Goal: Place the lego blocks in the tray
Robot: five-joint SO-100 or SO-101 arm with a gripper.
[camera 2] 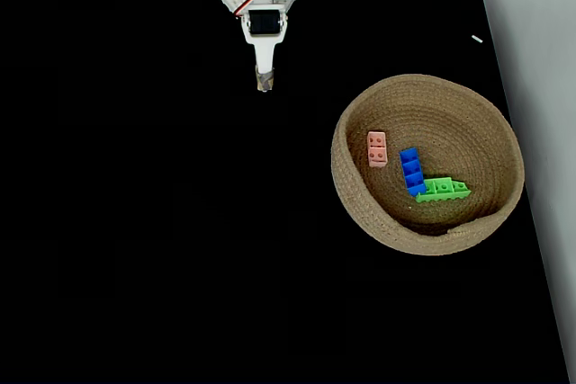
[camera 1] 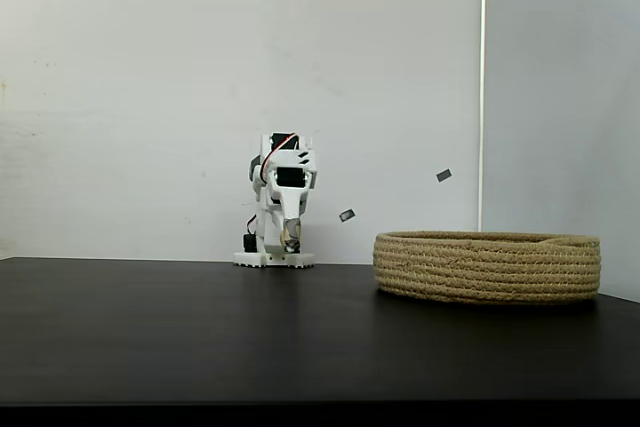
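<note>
Three lego blocks lie inside the round rope tray (camera 2: 360, 209) on the right of the black table. The pale pink block (camera 2: 377, 148) rests toward the tray's left side. Beside it the blue block (camera 2: 411, 171) lies lengthwise, touching the green block (camera 2: 443, 189) at its lower end. From the side the tray (camera 1: 487, 266) hides the blocks. My gripper (camera 2: 263, 81) is folded back near the arm's base at the table's far edge, well apart from the tray, pointing down (camera 1: 290, 237) with its fingers shut and nothing in them.
The white arm base (camera 1: 273, 259) stands at the back of the black table (camera 1: 200, 337). A white wall rises behind, and the table's right edge (camera 2: 531, 222) runs close to the tray.
</note>
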